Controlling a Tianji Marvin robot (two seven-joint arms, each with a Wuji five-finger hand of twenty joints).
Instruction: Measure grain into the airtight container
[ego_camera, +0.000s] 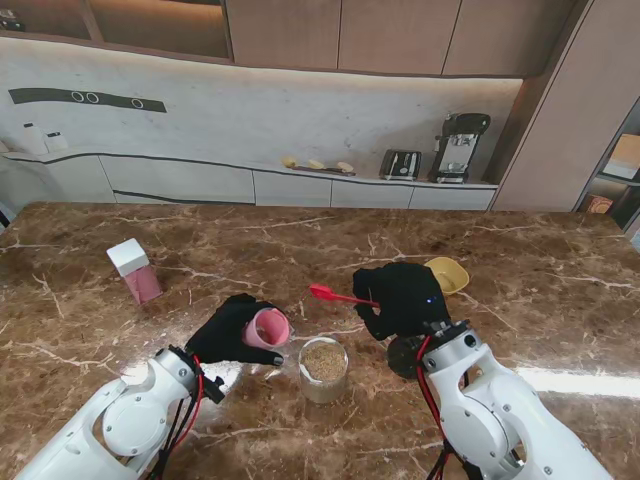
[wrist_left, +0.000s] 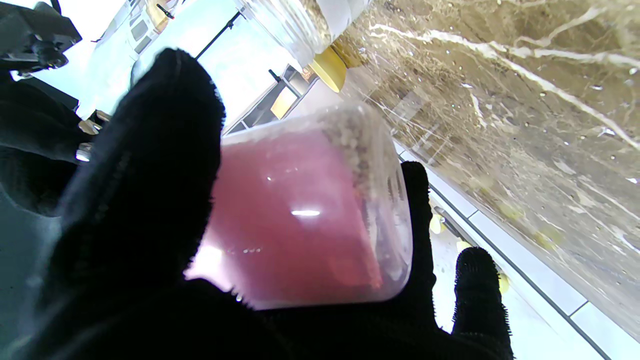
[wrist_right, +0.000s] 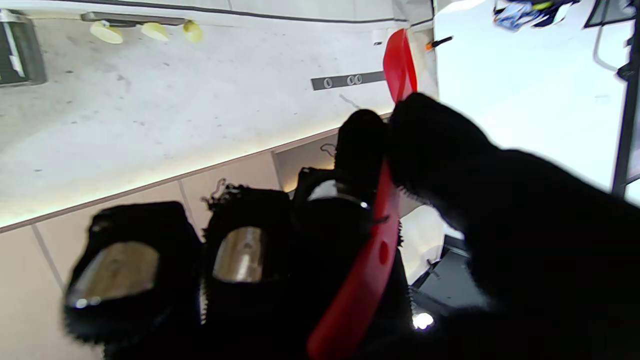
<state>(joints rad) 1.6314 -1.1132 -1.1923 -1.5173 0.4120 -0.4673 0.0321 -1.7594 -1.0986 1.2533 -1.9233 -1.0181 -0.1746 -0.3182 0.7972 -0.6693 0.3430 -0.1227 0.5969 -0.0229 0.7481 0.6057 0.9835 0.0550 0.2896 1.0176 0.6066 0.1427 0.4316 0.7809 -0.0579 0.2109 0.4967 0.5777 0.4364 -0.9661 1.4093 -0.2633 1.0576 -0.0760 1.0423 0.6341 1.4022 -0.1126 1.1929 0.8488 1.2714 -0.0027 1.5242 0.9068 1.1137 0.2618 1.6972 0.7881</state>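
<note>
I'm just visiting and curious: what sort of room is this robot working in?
Most likely a kitchen, perhaps a showroom one. A brown marble counter stands before a long shelf carrying a toaster and what looks like a coffee machine, with wooden cabinets overhead.

Grain-filled clear jar (ego_camera: 324, 368) beside tilted pink cup (ego_camera: 268, 328)

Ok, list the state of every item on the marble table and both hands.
Clear glass jar: upright, lidless, partly filled with grain.
Pink plastic cup: tilted slightly, mouth up.
Red plastic scoop: held off the table.
Yellow bowl: upright.
Pink white-lidded container: closed.
Left hand: gripping cup.
Right hand: gripping scoop.
</note>
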